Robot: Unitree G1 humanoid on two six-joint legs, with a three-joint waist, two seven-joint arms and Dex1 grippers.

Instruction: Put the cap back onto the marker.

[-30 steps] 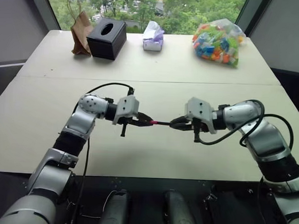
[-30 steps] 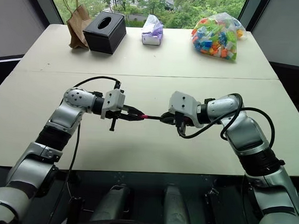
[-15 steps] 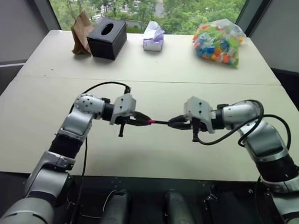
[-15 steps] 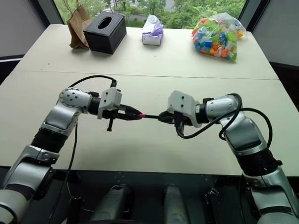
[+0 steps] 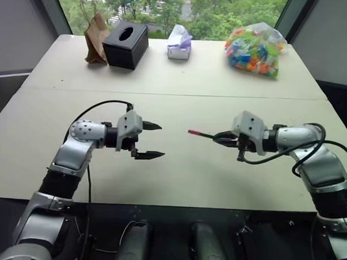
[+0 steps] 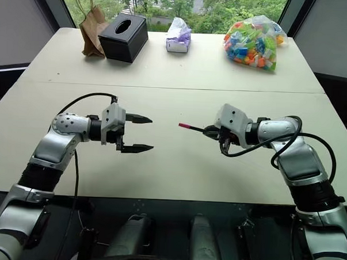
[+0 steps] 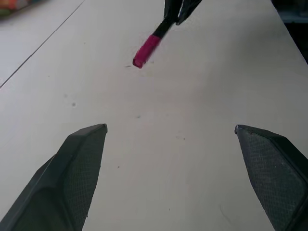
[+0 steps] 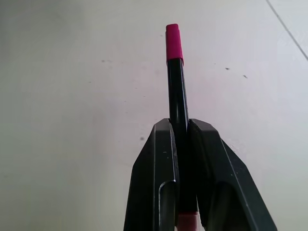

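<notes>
Marker (image 5: 203, 134) light, stiff, slim; right gripper (image 5: 218, 137) clamps its barrel, cap (image 8: 173, 42) on tip. Left gripper (image 5: 154, 140) wide open, empty.

Office or meeting room: pale table (image 5: 182, 73), tissue box (image 5: 125, 44), window (trees outside) (image 5: 161, 5).

The marker's (image 8: 175, 101) rear length is hidden between the right gripper's (image 8: 179, 126) closed fingers, its pink tail cut off at the wrist picture's edge. The seam between the cap (image 7: 146, 50) and barrel is blurred in the left wrist view.
</notes>
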